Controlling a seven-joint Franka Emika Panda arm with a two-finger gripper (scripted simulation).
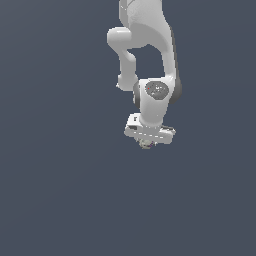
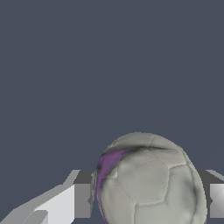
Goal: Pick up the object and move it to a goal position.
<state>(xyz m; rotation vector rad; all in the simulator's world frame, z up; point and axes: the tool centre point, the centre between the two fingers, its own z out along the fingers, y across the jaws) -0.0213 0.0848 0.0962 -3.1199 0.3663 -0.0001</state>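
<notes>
I had the hand (image 1: 146,142) closed around the ball (image 2: 148,183), pinched between its fingers (image 2: 81,194). A round, narrow thing like that could have squirted out if I'd swung too fast toward the goal.

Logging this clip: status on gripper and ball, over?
Gripper fingers flank the ball, seemingly closed on it. Nothing in the way.
</notes>
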